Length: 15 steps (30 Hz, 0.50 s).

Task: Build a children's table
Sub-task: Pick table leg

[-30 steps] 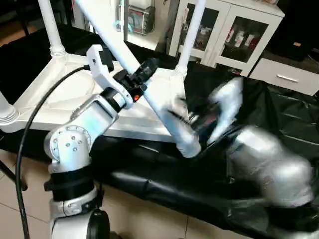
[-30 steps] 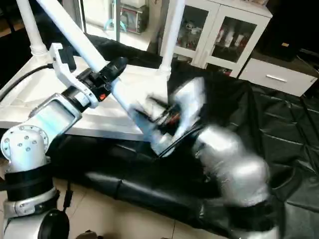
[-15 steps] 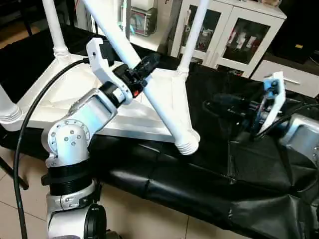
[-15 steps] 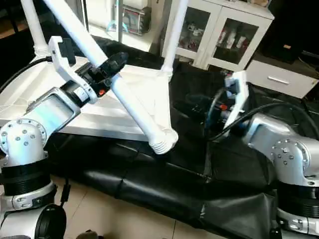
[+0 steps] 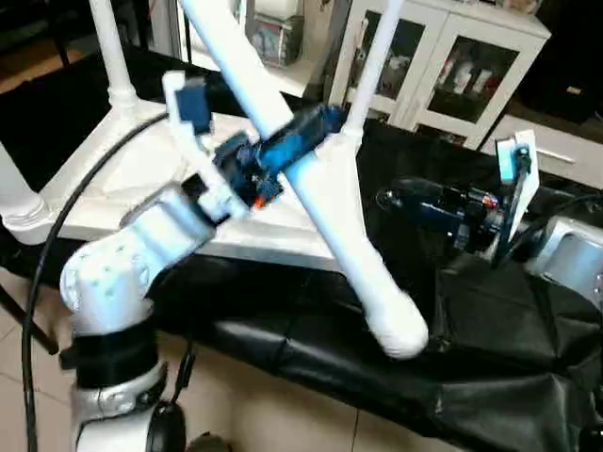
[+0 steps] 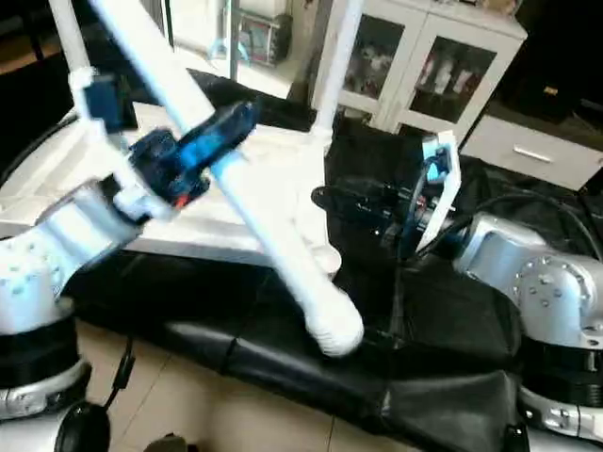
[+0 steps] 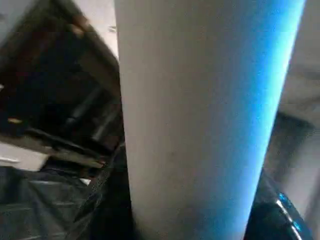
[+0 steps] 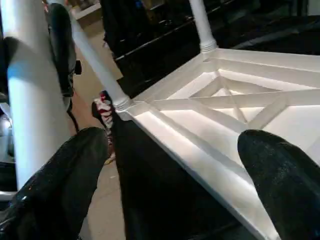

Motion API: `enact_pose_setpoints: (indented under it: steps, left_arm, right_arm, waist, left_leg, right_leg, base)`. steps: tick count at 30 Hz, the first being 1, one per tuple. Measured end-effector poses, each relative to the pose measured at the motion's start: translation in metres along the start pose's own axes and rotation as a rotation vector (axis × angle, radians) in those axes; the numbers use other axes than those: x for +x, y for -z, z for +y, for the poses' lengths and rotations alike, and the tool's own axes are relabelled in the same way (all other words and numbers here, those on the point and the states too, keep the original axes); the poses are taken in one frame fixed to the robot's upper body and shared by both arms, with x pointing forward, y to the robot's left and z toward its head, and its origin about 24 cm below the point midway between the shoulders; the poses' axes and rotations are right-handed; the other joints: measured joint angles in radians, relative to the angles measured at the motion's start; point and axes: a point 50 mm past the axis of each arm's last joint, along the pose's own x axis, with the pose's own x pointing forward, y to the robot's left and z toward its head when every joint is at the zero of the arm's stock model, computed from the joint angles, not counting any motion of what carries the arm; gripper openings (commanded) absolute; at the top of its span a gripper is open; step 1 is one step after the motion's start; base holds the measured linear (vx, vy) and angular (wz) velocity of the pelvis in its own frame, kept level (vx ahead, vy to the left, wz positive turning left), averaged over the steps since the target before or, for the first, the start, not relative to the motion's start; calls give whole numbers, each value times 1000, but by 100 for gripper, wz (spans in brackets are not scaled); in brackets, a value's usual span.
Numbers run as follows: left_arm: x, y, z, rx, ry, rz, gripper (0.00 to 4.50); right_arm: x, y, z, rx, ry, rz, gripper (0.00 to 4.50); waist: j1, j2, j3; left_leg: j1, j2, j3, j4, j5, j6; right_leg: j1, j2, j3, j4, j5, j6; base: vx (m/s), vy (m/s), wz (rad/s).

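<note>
The children's table top (image 6: 283,169) lies underside up on the black cover, its X ribs showing in the right wrist view (image 8: 235,100). Three white legs stand in its corner sockets (image 5: 108,47) (image 5: 372,56) (image 5: 14,198). My left gripper (image 5: 283,155) is shut on a fourth leg (image 5: 349,226), held slanting, with its thick ribbed end (image 5: 400,334) hanging over the cover in front of the top's near right corner. This leg rises close in the left wrist view (image 7: 200,125). My right gripper (image 5: 391,200) hovers open to the right of the top, fingers (image 8: 60,175) wide apart, nothing between them.
A white cabinet (image 5: 443,56) with glass doors stands behind the work. The black cover (image 5: 490,358) drapes over the table's front edge above a tiled floor (image 5: 264,414). A black cable (image 5: 42,273) runs from my left wrist down past the left forearm.
My right gripper has come away from the slanted leg's lower end, drawn back to the right and opened wide. The left arm has swung the leg's thick end forward and to the right.
</note>
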Motion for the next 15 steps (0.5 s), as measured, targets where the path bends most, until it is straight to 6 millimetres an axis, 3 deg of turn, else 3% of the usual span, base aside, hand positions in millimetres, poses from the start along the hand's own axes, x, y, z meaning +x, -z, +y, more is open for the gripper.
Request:
enact_pose_setpoints:
  steps: [15]
  left_arm:
    - [-4, 0, -3, 25, 89, 83, 172]
  right_arm:
    - [-4, 6, 23, 46, -156, 26, 450]
  waist:
    - [0, 0, 0]
  left_leg:
    - [0, 1, 0, 0, 0, 0]
  right_leg:
    - [0, 0, -1, 0, 0, 1]
  base:
    - [0, 0, 0]
